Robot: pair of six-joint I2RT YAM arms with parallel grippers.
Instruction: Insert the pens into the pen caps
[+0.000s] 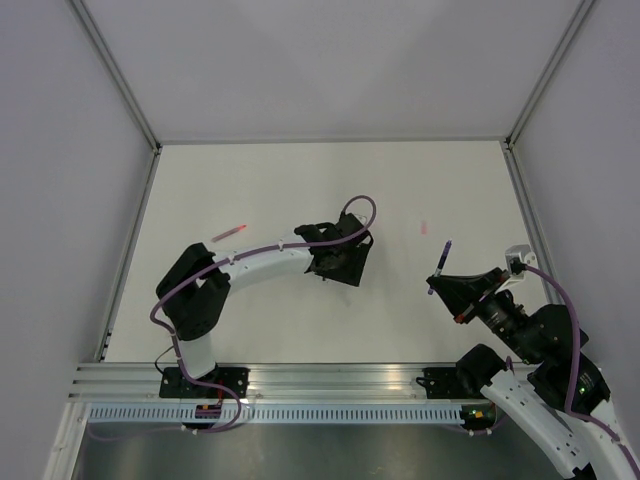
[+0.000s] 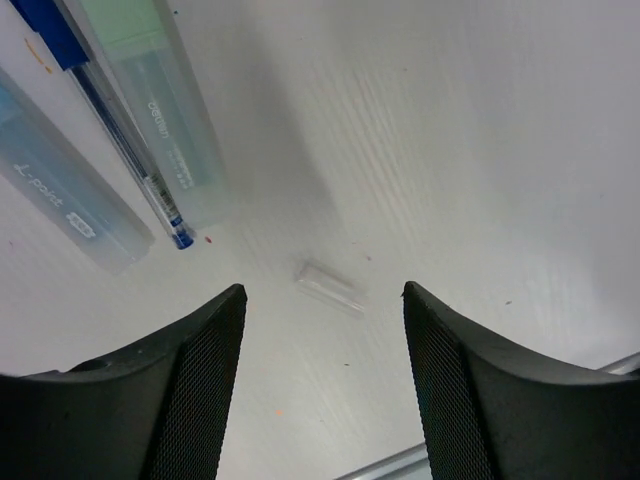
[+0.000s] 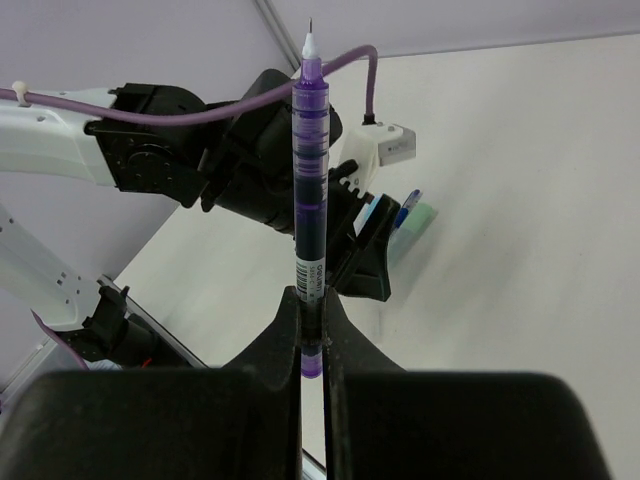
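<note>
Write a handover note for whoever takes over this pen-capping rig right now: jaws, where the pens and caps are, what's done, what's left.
Left gripper: jaws open, empty, low over the table beside the blue pen, light blue cap and mint green cap.
Right gripper: jaws shut on the purple pen, upright, bare tip up.
Red-pink pen lies on the table's left; a small pink item, possibly a cap, lies right of centre.
Done: no pen seen capped.
Left: cap all three.

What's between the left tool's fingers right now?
A small clear cap, flat on the table, touching neither finger of the left tool; left wrist view shows it.
</note>
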